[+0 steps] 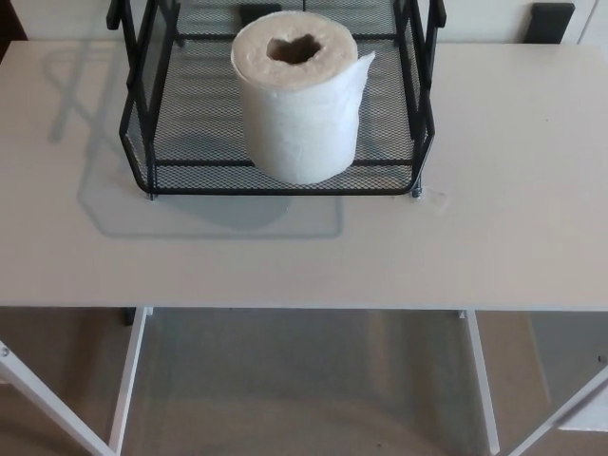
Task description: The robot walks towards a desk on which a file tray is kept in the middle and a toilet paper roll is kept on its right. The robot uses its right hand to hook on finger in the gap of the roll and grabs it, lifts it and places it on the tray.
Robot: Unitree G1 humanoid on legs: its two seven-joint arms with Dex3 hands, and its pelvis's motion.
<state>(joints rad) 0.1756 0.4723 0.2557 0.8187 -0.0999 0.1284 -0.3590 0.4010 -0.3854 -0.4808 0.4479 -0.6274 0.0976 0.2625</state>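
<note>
A white toilet paper roll (299,104) stands upright inside the black wire-mesh file tray (190,142), close to the tray's front rim, its core hole facing up. A loose sheet end sticks out on its right side. The tray sits in the middle of the pale desk (304,252), toward the far edge. Neither of my hands shows in the head view.
The desk's front edge runs across the picture at about two thirds of its height. White desk legs (128,375) and grey floor show below it. Dark objects stand beyond the far edge, at the top right (553,19).
</note>
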